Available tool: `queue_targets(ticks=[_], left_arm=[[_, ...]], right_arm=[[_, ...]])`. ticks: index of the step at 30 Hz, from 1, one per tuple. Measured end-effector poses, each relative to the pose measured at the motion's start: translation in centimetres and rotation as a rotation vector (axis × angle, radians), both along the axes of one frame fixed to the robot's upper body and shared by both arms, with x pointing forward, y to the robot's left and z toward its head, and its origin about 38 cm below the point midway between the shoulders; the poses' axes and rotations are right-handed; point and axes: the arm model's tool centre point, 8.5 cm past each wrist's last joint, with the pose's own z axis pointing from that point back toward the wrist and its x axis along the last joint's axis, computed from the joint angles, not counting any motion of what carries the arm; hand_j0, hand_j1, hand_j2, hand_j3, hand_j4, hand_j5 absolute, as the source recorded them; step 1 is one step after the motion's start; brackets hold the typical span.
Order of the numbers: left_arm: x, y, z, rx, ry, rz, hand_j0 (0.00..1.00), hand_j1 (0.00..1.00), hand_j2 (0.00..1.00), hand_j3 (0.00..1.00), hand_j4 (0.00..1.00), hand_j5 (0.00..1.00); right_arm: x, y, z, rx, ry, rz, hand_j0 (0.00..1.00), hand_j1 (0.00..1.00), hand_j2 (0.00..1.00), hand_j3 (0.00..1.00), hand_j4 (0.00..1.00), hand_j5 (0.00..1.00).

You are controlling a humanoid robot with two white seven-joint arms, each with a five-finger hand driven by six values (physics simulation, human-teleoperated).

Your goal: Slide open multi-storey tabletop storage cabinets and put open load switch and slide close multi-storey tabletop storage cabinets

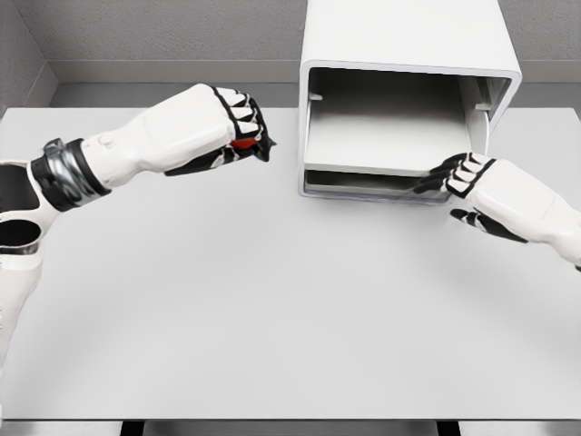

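Start at your left: the left robot hand (pixel 238 127) hangs above the surface (pixel 272 309), fingers clenched around a small red-and-black item — by the task, the load switch (pixel 241 143). Only a sliver of red shows between the fingers and a black tip pokes out on the cabinet side, so you cannot read its shape or long axis from here.

What the coming move turns on is this: the open drawer (pixel 381 136) lies to the right of that hand and a little further back, with bare surface between the two. The switch is well short of the drawer's near left corner and not yet over the tray. The left hand is the only one carrying it, so the placing falls to that arm. You will likely need to travel right and slightly away from you, keeping high enough to clear the drawer's front lip.

Further right stands the white storage cabinet (pixel 408 36), its upper drawer drawn out and looking empty. A lower drawer front shows beneath, seemingly closed.

At the far right, the right robot hand (pixel 458 173) has its fingers curled at the front right edge of the open drawer, touching it; whether it truly grips the lip you cannot tell.
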Motion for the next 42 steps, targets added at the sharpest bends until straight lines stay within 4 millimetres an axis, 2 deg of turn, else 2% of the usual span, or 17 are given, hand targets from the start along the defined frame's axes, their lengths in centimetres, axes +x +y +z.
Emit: queue_targets(ticks=[6, 12, 18, 22, 28, 42], left_arm=[[0.1, -1.0, 0.5, -0.013, -0.013, -0.02, 0.4, 0.4, 0.4, 0.4, 0.4, 0.4], [0.0, -1.9, 0.7, -0.023, -0.018, -0.04, 0.4, 0.4, 0.4, 0.4, 0.4, 0.4], [-0.1, -3.0, 0.9, -0.033, -0.023, -0.065, 0.4, 0.4, 0.4, 0.4, 0.4, 0.4], [-0.1, -4.1, 0.8, -0.041, -0.026, -0.076, 0.4, 0.4, 0.4, 0.4, 0.4, 0.4], [0.0, -5.5, 1.1, -0.048, -0.039, -0.091, 0.4, 0.4, 0.4, 0.4, 0.4, 0.4], [-0.1, -8.7, 1.1, -0.064, -0.05, -0.118, 0.4, 0.4, 0.4, 0.4, 0.4, 0.4]], right_arm=[[0.0, -0.9, 0.2, -0.003, -0.004, -0.024, 0.63, 0.63, 0.63, 0.63, 0.63, 0.63], [-0.9, -1.9, -0.8, -0.007, 0.026, -0.055, 0.63, 0.63, 0.63, 0.63, 0.63, 0.63], [-1.4, -3.2, -0.7, -0.008, 0.025, -0.093, 0.59, 0.59, 0.59, 0.59, 0.59, 0.59], [-1.5, -3.4, -0.7, -0.009, 0.023, -0.1, 0.57, 0.57, 0.57, 0.57, 0.57, 0.57], [-2.5, -3.9, -2.1, -0.012, 0.066, -0.113, 0.57, 0.57, 0.57, 0.57, 0.57, 0.57], [-2.8, -4.0, -3.7, 0.016, 0.096, -0.142, 0.57, 0.57, 0.57, 0.57, 0.57, 0.57]])
